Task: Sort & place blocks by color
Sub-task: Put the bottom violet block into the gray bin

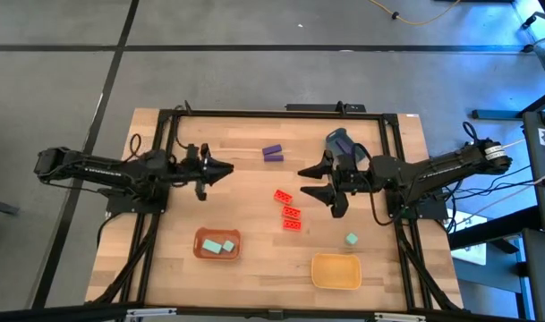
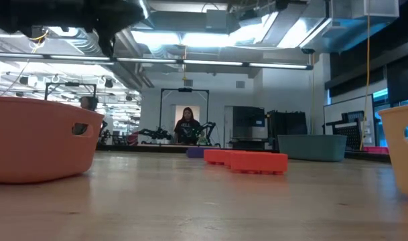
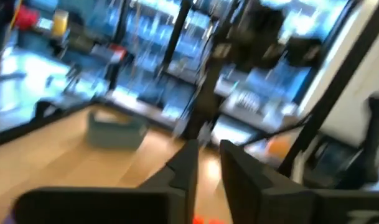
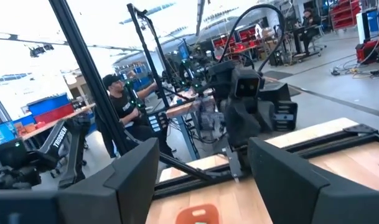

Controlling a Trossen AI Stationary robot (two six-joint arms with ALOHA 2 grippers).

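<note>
In the high view, three red studded blocks lie in a loose column mid-table. The purple blocks lie toward the far edge. Two pale teal cubes sit in the orange-brown tray, and a third teal cube rests on the table near the yellow tray. My left gripper hovers left of the red blocks with its fingers a narrow gap apart and nothing between them. My right gripper hovers just right of the red blocks, wide open and empty.
A blue-grey container stands by the far edge behind my right gripper. A black frame borders the wooden table. The low view shows the orange-brown tray on its left, the yellow tray on its right, and a person far behind.
</note>
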